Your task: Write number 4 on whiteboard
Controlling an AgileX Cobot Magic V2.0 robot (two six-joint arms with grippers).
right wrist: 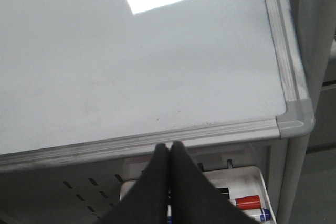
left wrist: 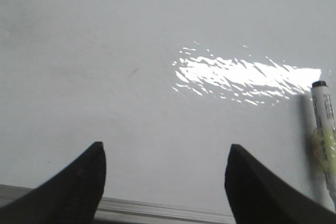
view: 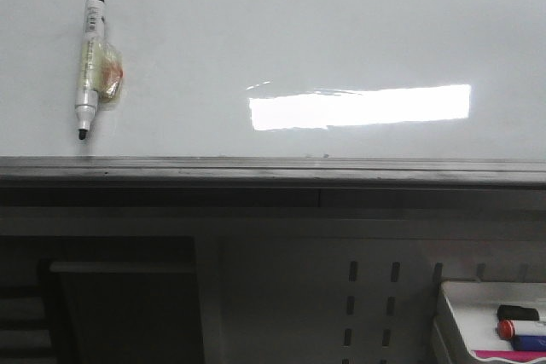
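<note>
Nothing is written yet: you are at the very start, with the large glossy white whiteboard (view: 281,49) bare of any stroke and the number 4 nowhere on it.

Starting at the left, a white-barrelled marker with a black cap end and black tip (view: 88,66) lies against the board face, tip pointing down towards the grey metal ledge (view: 273,168) along the bottom edge. A yellowish lump of what looks like tape or putty (view: 109,74) clings to its middle. In the left wrist view that same marker sits off to one side of your left gripper (left wrist: 165,174), whose two dark fingers stand wide apart and hold nothing, hovering in front of the board just above the ledge.

Further right, a bright strip of glare crosses the board. Your right gripper (right wrist: 169,153) has its fingers pressed together with nothing between them, and it hangs below the board's lower right corner. Under it sits a small white tray (right wrist: 260,179) with red and blue capped markers inside.

My reading is that the step in hand is fetching the pen. Your left arm needs to shift sideways until the barrel lies between the fingers, then close on it squarely; the sticky lump may resist the pull.
</note>
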